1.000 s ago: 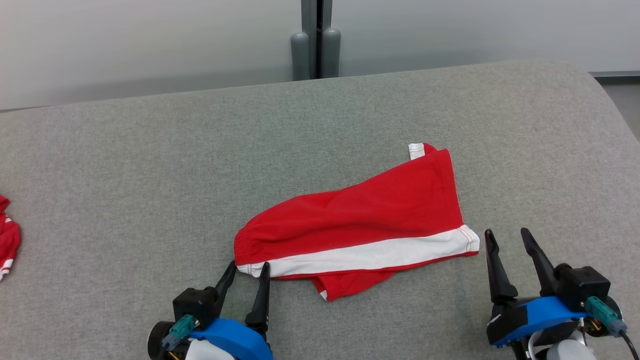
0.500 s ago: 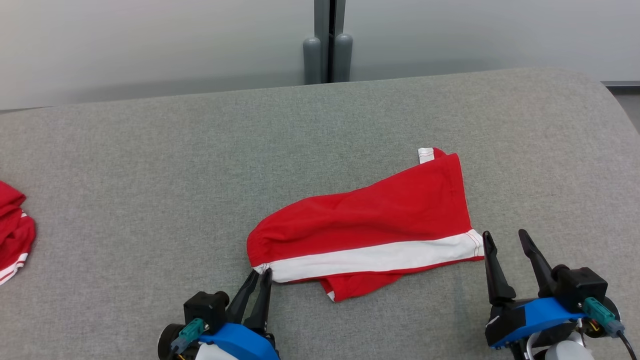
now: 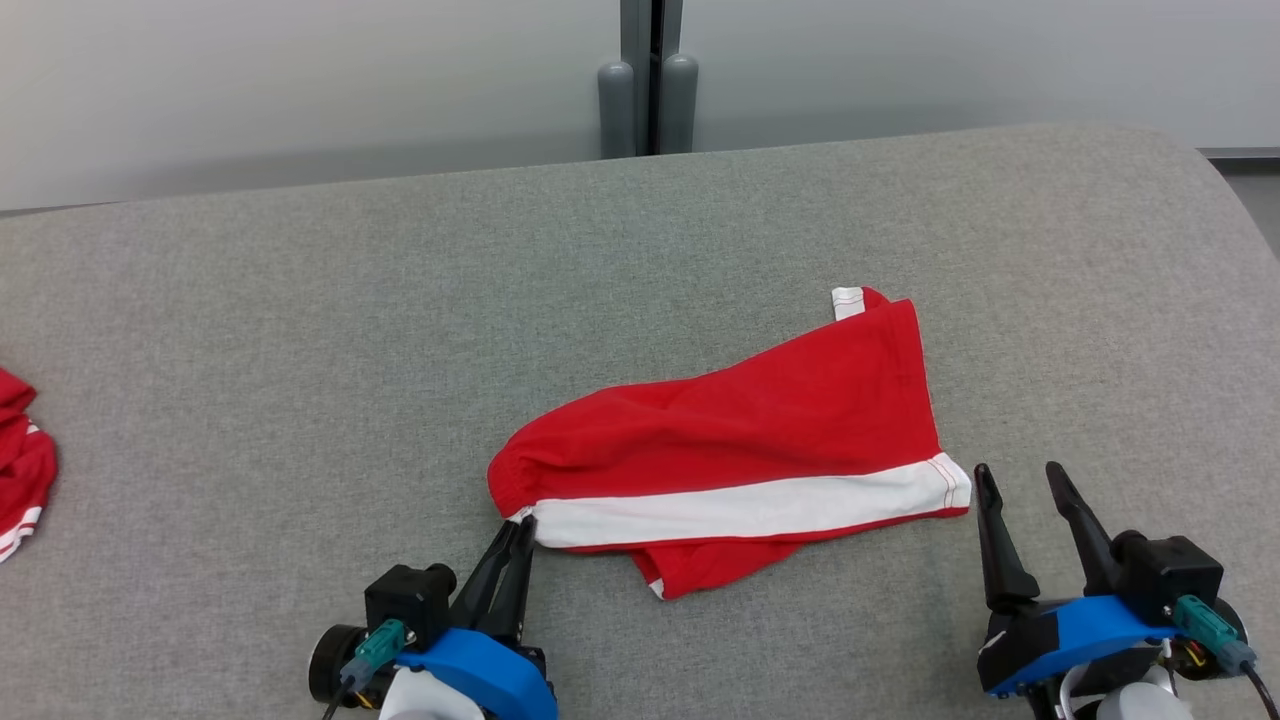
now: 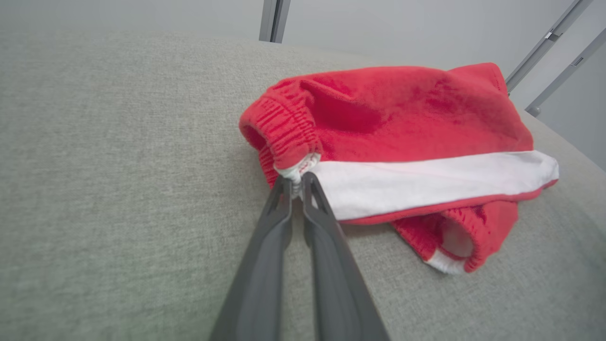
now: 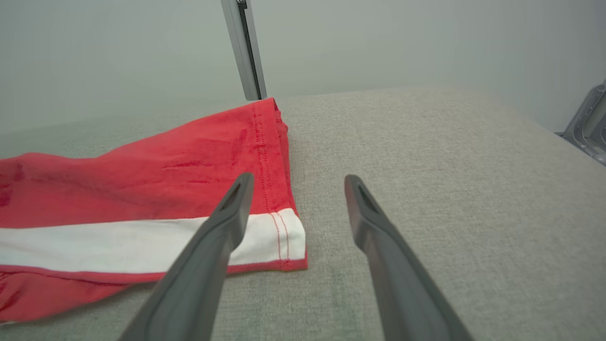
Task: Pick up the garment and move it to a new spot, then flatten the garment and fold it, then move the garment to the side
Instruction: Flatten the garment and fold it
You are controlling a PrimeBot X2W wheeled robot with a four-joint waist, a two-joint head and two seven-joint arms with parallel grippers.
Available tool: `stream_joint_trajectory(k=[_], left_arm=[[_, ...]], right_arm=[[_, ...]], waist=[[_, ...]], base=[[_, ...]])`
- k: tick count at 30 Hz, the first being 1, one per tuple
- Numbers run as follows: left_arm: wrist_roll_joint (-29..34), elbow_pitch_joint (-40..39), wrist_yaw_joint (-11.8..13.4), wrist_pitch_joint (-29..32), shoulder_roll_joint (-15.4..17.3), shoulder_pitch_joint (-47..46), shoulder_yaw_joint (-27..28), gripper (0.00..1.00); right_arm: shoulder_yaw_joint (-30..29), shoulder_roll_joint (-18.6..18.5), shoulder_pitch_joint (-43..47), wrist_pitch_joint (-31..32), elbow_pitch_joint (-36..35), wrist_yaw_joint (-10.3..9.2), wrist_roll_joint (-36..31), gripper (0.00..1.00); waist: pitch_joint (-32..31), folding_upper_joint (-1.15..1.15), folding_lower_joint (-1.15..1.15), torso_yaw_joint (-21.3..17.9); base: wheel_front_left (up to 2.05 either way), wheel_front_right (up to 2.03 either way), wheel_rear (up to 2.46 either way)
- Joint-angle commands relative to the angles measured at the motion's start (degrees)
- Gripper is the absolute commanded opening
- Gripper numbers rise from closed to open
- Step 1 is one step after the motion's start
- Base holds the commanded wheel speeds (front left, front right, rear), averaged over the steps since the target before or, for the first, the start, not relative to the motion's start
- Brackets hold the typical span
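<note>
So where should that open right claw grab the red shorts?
Probably the white-striped hem corner of the red shorts, nearest the right gripper. It lies flat with a free edge facing the open jaws, so sliding in low from the right looks easiest.

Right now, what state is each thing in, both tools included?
Red shorts, lying rumpled, partly folded over, waistband corner pinched.
Left tool, shut on the red shorts' waistband corner.
Right tool, open, beside the leg hem.
Second red garment, bunched at the far left.
</note>
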Motion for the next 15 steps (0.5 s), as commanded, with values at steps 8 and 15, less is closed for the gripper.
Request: stream_joint_trajectory(k=[8,15], left_arm=[[2.29,-1.50,0.02,-0.17,0.02,1.37,3.23,0.00],[3.12,-1.67,0.63,-0.17,0.02,1.60,4.45,0.00]], right_arm=[[-0.75,-0.08,-0.56,-0.20,5.13,0.01,0.59,1.00],[4.74,-1.08,-2.70,-0.21,9.71,0.01,5.22,1.00]], waist=[[0.51,-0.01,0.00,1.21],[1.08,-0.01,0.00,2.25]], base=[[0.00,0.00,0.00],[0.00,0.00,0.00]])
